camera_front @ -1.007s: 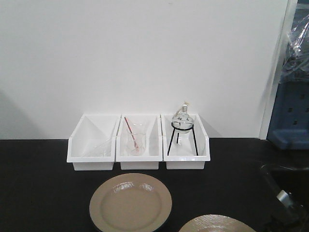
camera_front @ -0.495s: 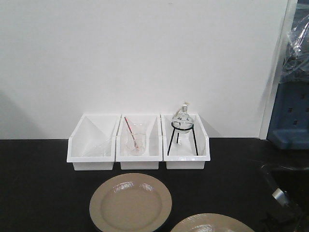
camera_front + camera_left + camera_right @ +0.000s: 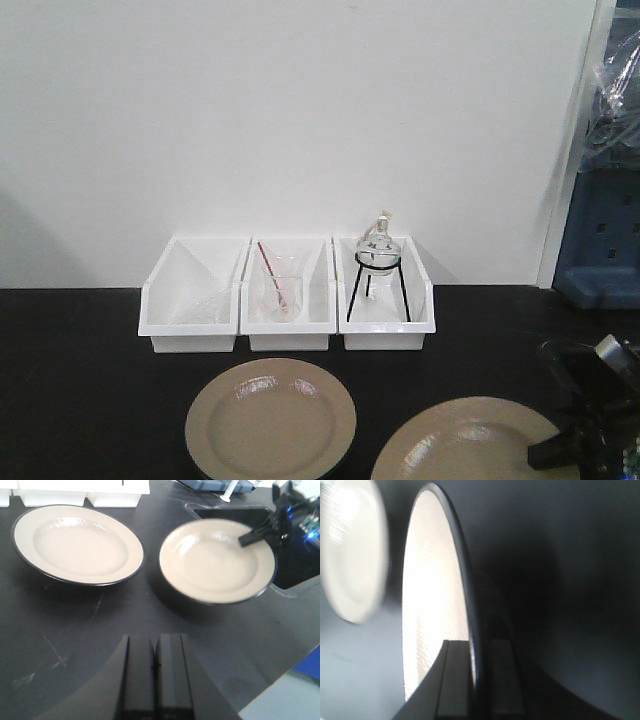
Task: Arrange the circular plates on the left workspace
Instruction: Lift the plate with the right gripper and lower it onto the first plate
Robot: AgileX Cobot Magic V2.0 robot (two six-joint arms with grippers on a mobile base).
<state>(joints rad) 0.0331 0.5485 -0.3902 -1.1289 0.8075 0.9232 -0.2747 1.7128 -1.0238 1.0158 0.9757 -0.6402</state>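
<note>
One beige circular plate [image 3: 270,420] with a black rim lies flat on the black benchtop [image 3: 80,400] in front of the bins; it also shows in the left wrist view [image 3: 75,542]. My right gripper [image 3: 560,450] is shut on the right rim of the second plate [image 3: 460,445], which hangs just above the bench; in the left wrist view that plate [image 3: 215,560] is blurred. In the right wrist view the held plate [image 3: 435,600] stands edge-on between the fingers [image 3: 457,680]. My left gripper [image 3: 156,645] is shut and empty, low over the bench in front of both plates.
Three white bins [image 3: 288,295] stand against the wall: the left holds clear glassware, the middle a beaker with a red rod, the right a round flask on a black tripod [image 3: 378,275]. A sunken sink basin [image 3: 295,565] lies right of the held plate. Blue equipment [image 3: 605,240] stands at far right.
The right gripper has carried the second plate up and farther onto the bench, so much more of it now shows at the bottom right. The first plate and bins have not moved.
</note>
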